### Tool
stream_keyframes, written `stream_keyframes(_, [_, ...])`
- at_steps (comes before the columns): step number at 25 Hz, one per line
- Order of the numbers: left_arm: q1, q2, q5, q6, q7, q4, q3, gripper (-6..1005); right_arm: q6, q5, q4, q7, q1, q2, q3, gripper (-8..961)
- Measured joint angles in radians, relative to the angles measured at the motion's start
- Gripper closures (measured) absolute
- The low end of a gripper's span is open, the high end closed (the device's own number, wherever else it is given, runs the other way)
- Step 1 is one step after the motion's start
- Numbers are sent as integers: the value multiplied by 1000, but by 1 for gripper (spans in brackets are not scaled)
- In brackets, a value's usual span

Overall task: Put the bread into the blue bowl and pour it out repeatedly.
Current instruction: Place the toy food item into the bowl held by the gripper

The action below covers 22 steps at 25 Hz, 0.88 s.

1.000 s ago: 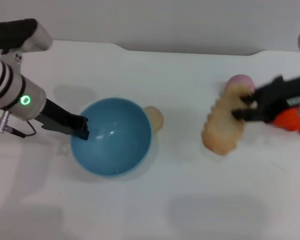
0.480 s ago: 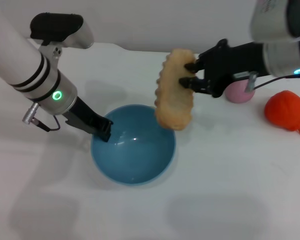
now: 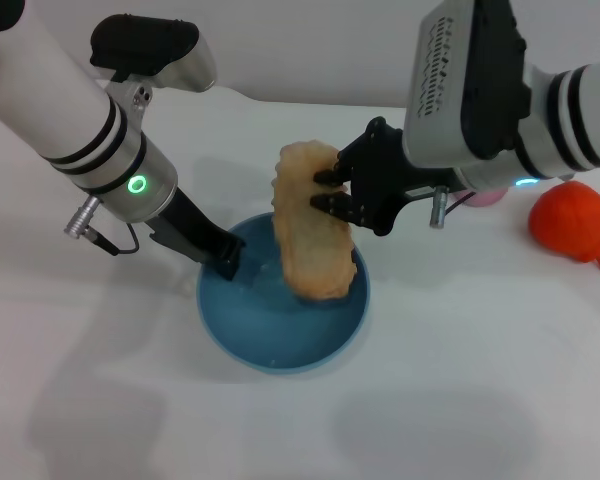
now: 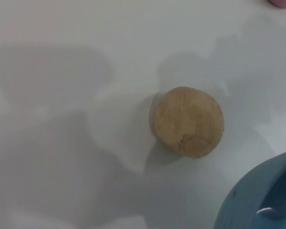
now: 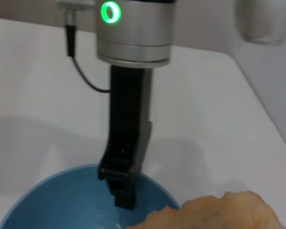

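Now | right gripper (image 3: 325,192) jaws clamp bread (image 3: 308,236) over blue bowl (image 3: 280,340) | left gripper (image 3: 225,262) jaws pinch bowl rim

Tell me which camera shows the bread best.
The head view: the whole bread shows there, held by the right gripper with its lower end inside the blue bowl, whose rim the left gripper grips. The right wrist view catches only a crusty edge. The left wrist view shows none of it.

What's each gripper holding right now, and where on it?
Right gripper: the bread, pinched near its upper end, lower end inside the blue bowl. Left gripper: the bowl's rim.
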<state>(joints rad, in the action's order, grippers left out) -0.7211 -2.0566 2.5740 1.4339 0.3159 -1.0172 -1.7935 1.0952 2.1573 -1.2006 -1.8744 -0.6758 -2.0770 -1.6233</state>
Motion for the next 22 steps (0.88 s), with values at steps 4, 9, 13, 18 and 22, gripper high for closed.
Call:
stream_keyframes(4, [-6,0,0,-1,0,1,1,987,-20,-1,18,0,-10,0,-34,752])
stream_keyframes(9, [-10,-1,0,-7,0,4,2,987,-52,-3,25,0,-12,0,-68,719])
stream_keyframes(13, [-10,-2,-1,-16,0,5,2,987,-52,-13,13,-2,-17,0,-87,693])
stream_keyframes(18, [-11,-2,-2,-51,-5,26,-1,987,-59,-24,-47,-2,18,0,-69,561])
stream_keyframes(22, [-11,0,-2,-79,-5,32,-5,987,-94,-40,-130,-2,85,-3,-44,535])
